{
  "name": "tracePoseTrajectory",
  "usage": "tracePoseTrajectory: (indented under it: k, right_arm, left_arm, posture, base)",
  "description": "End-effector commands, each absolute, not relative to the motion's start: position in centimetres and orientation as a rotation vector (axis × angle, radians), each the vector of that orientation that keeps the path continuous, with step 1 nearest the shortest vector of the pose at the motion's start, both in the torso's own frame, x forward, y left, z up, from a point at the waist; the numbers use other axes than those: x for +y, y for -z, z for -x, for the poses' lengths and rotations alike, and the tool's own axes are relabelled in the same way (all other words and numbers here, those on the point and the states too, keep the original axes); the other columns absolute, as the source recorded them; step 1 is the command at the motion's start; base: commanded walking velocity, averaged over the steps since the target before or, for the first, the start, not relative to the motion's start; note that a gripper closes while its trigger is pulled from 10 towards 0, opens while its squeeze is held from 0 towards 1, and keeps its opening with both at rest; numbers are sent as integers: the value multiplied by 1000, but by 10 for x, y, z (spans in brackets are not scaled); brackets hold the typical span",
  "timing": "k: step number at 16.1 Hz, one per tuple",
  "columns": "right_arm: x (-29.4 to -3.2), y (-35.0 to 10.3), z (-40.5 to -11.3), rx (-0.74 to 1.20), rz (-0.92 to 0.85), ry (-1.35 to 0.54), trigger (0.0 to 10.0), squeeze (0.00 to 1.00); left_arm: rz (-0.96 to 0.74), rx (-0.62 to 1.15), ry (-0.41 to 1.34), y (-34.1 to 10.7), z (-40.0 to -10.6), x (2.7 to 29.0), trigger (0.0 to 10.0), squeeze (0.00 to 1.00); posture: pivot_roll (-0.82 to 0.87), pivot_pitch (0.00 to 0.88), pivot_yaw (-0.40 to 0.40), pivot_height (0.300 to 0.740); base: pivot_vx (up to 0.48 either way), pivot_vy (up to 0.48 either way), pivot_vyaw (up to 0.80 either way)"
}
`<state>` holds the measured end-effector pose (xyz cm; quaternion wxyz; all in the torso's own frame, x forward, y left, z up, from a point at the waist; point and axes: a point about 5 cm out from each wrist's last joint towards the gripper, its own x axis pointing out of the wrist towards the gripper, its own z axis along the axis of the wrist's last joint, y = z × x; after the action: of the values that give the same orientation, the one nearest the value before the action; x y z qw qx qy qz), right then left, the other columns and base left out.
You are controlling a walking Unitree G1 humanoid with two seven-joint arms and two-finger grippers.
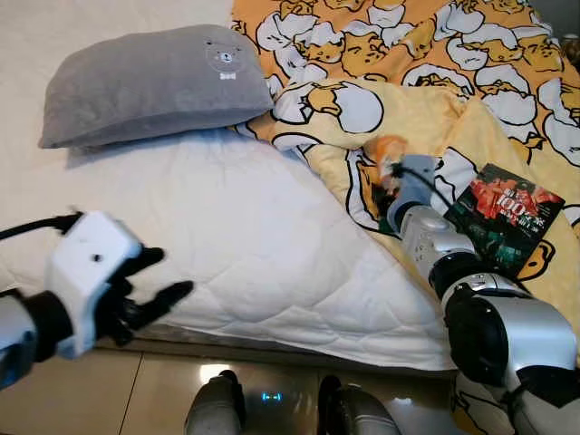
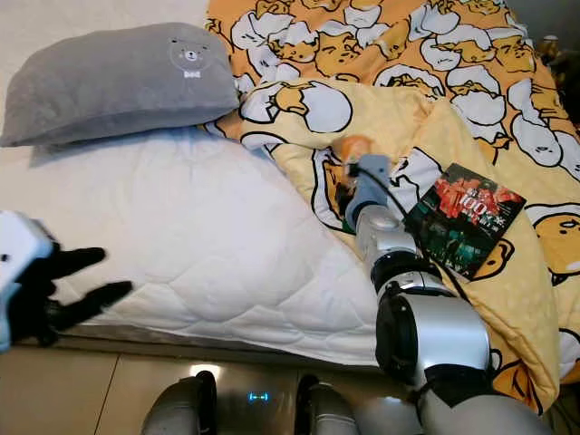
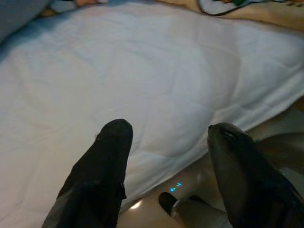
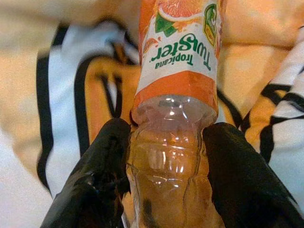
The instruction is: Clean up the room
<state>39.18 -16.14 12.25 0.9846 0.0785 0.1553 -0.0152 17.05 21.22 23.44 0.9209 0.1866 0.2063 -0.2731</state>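
An orange Tropicana Twister bottle (image 4: 175,95) lies on the yellow cartoon-print blanket (image 1: 426,100). My right gripper (image 4: 166,156) is shut on its clear upper part, one black finger (image 4: 102,161) pressed to each side. In the left eye view the bottle (image 1: 388,156) shows as an orange patch just beyond my right wrist (image 1: 410,190). My left gripper (image 1: 163,276) hovers open at the near edge of the white mattress (image 1: 236,236), fingers spread and holding nothing. A dark book (image 1: 504,217) with red print rests on the blanket right of my right arm.
A grey pillow (image 1: 154,82) with a small bear mark lies on the bed beside the blanket. The glossy floor (image 1: 136,399) and my two feet (image 1: 272,408) show below the mattress edge.
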Motion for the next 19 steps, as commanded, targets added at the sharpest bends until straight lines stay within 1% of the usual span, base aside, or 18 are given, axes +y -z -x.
tracePoseTrajectory:
  k: [1, 2, 3, 4, 5, 7, 8, 9, 10, 12, 13, 14, 15, 16, 17, 18, 19]
  right_arm:
    - [-162, -120, -390, 298, -209, 39, 0, 0]
    - [-161, -123, -392, 266, -214, 37, 0, 0]
    - [-158, -129, -393, 222, -183, 35, 0, 0]
    - [-154, -135, -395, 176, -167, 26, 0, 0]
    - [-153, -141, -397, 132, -198, 26, 0, 0]
    - [-151, -152, -399, 58, -183, 6, 0, 0]
    - [-150, -152, -397, 24, -165, -16, 0, 0]
    - [-152, -155, -394, -38, -172, -26, 0, 0]
    - [-155, -155, -390, -77, -184, -20, 0, 0]
    - [-166, -150, -372, -125, -211, 29, 0, 0]
    - [-169, -146, -364, -121, -210, 52, 0, 0]
    - [-171, -142, -361, -112, -209, 66, 2510, 0]
    - [-174, -129, -340, -82, -203, 94, 10000, 0]
    - [-174, -129, -340, -82, -203, 94, 10000, 0]
    - [-177, -121, -316, -74, -181, 82, 10000, 0]
    - [-180, -119, -295, -59, -164, 70, 10000, 0]
    - [-180, -118, -281, -44, -182, 66, 10000, 0]
  left_arm:
    - [-397, 421, 540, -236, -168, 214, 10000, 0]
    - [-396, 422, 519, -236, -168, 218, 10000, 0]
    - [-388, 420, 499, -234, -170, 221, 10000, 0]
    - [-380, 419, 486, -230, -173, 222, 10000, 0]
    - [-366, 413, 485, -225, -176, 220, 10000, 0]
    - [-334, 393, 501, -216, -182, 212, 10000, 0]
    - [-307, 384, 509, -206, -190, 205, 10000, 0]
    - [-273, 364, 521, -200, -195, 196, 10000, 0]
    - [-249, 354, 526, -196, -198, 192, 10000, 0]
    - [-220, 358, 554, -182, -204, 184, 10000, 0]
    - [-209, 357, 555, -178, -207, 182, 10000, 0]
    - [-202, 354, 552, -174, -211, 180, 10000, 0]
    - [-190, 345, 511, -164, -218, 177, 10000, 0]
    - [-190, 345, 511, -164, -218, 177, 10000, 0]
    - [-172, 327, 408, -155, -226, 177, 10000, 0]
    - [-190, 312, 341, -152, -230, 176, 10000, 0]
    - [-166, 307, 306, -150, -231, 173, 10000, 0]
  posture:
    - [311, 226, -42, 740]
    - [304, 205, -45, 740]
    - [285, 174, -47, 740]
    - [279, 164, -52, 740]
    - [264, 140, -57, 740]
    - [243, 101, -59, 740]
    - [214, 42, -54, 740]
    - [194, 7, -52, 740]
    - [177, 0, -46, 740]
    - [131, 0, -28, 740]
    - [114, 0, -18, 740]
    - [105, 0, -13, 740]
    - [70, 0, 12, 740]
    - [70, 0, 12, 740]
    - [58, 0, 24, 740]
    - [55, 0, 25, 740]
    - [44, 0, 29, 740]
  base:
    - [0, 0, 0]
    - [0, 0, 0]
    - [0, 0, 0]
    - [0, 0, 0]
    - [0, 0, 0]
    - [0, 0, 0]
    - [0, 0, 0]
    - [0, 0, 0]
    - [0, 0, 0]
    - [0, 0, 0]
    - [0, 0, 0]
    - [0, 0, 0]
    - [0, 0, 0]
    - [0, 0, 0]
    - [0, 0, 0]
    - [0, 0, 800]
    - [0, 0, 800]
